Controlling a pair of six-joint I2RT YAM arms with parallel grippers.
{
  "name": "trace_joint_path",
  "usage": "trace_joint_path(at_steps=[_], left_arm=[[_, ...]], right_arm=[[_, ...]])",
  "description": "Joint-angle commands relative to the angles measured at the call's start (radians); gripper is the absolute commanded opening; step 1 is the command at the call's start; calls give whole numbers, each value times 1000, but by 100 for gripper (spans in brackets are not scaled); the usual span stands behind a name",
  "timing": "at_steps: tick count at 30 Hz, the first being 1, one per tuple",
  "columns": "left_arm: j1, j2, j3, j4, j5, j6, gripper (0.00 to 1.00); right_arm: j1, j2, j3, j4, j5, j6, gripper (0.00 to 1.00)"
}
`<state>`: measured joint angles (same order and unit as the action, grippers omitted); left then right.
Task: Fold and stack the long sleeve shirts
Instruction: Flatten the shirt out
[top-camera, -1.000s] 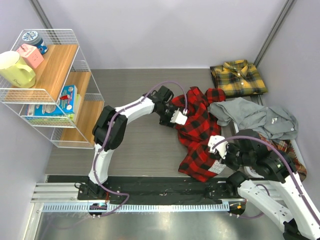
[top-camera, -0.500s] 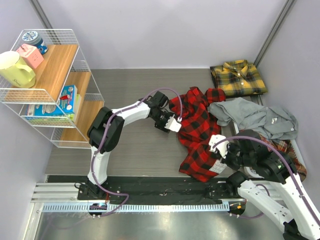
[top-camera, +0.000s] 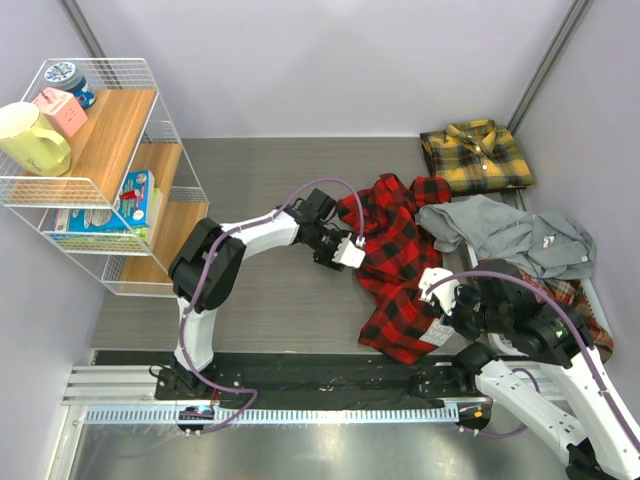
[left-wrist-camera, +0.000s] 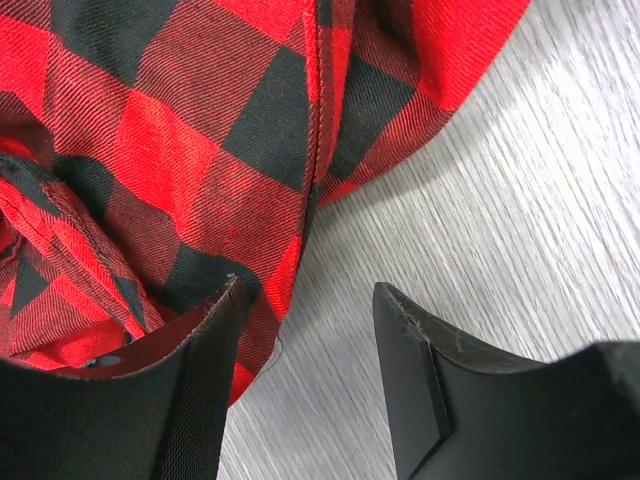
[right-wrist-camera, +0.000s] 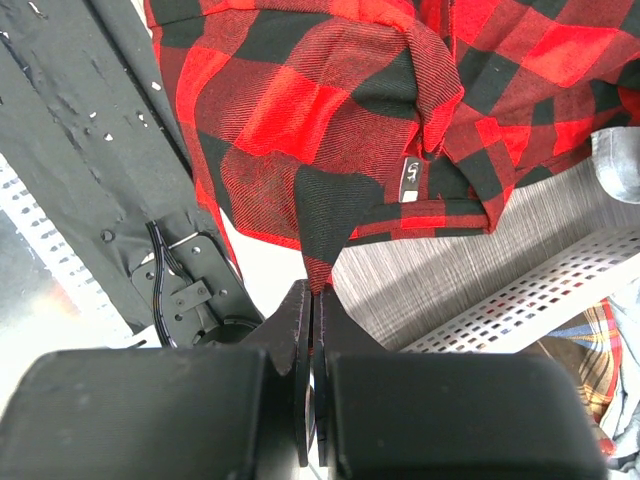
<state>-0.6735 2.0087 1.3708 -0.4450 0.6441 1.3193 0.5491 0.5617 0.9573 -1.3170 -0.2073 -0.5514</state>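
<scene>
On the grey tabletop (top-camera: 280, 290), right of centre, a red-and-black check shirt (top-camera: 392, 262) lies crumpled and unfolded. From overhead, the left arm (top-camera: 262, 228) meets the shirt's left edge and the right arm (top-camera: 520, 320) its near corner, but neither grip can be made out there. The left wrist camera shows that arm's jaws parted fairly wide, one finger (left-wrist-camera: 190, 400) against the hem and bare tabletop in the gap. The right wrist camera shows its jaws pressed together on a corner of the hem. A grey shirt (top-camera: 510, 235) touches the red one's right side. A folded yellow plaid shirt (top-camera: 475, 155) lies in the far right corner.
</scene>
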Motion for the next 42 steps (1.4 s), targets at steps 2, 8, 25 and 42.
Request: trace_joint_path(at_steps=[2,8,25,42], left_arm=[[-5,-10,-6,83,26,-38,55],[6,39,-33,293,-113,-128,40],[256,-461,364,-286,-429,-741,0],[264,-746,317,-206,-929,-795,0]], right_arm=[[0,-16,9,29,25,18,1],[0,-19,12,32,36,19,1],[-9,253,144,930,622,-244,1],[-184,500,559,1118,386,-273,1]])
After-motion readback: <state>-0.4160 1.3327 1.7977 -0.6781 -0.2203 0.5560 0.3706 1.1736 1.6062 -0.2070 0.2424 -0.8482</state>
